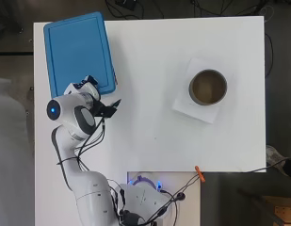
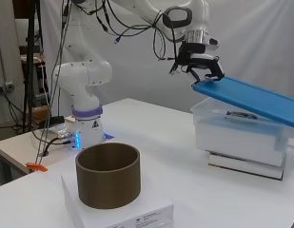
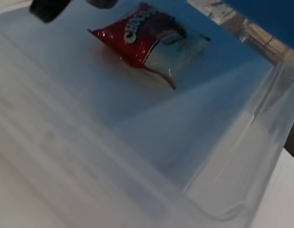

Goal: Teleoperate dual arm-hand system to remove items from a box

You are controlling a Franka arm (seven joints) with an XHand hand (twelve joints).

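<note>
The hand (image 2: 201,68) has its fingers curled on the raised edge of the blue lid (image 2: 249,98), tilting it open over the clear box (image 2: 241,135). A red snack packet (image 3: 149,37) lies inside, not yet removed; emptying remains.

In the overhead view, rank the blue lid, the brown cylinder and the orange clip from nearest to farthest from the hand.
1. Blue plastic lid: touching the hand, at the table's left.
2. Brown cylindrical container: right, on a white box.
3. Small orange clip: at the table's bottom edge.
</note>
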